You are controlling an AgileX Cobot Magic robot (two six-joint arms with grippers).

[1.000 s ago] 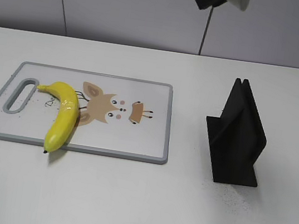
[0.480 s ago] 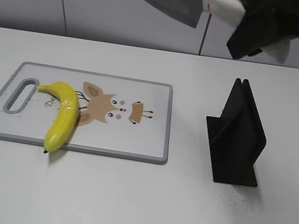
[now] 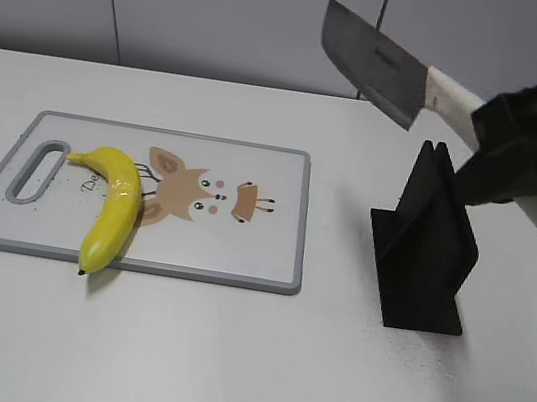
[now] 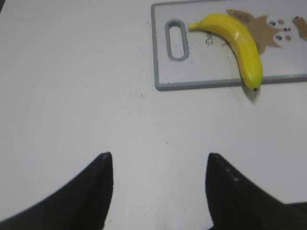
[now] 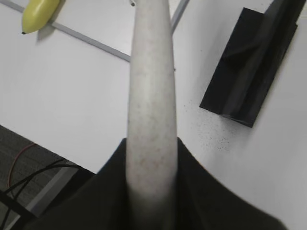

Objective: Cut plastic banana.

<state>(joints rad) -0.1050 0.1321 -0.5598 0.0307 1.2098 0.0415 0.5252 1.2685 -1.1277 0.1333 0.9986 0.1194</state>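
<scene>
The plastic banana (image 3: 113, 206) is glossy yellow and lies on the left part of the cutting board (image 3: 240, 257), its dark tip hanging over the near edge. It also shows in the left wrist view (image 4: 237, 40) and partly in the right wrist view (image 5: 39, 13). My right gripper (image 3: 514, 147) is shut on the white handle (image 5: 150, 96) of a cleaver, whose grey blade (image 3: 375, 63) is held high in the air, above the black stand and right of the board. My left gripper (image 4: 157, 165) is open and empty over bare table, out of the exterior view.
A black knife stand (image 3: 426, 240) sits on the table right of the board, just below the knife; it also shows in the right wrist view (image 5: 249, 67). The table's near edge and floor cables (image 5: 29, 191) show in the right wrist view.
My right arm has come down and to the right with the cleaver, from the top edge of the view to just above the black stand. The banana and board have not moved.
</scene>
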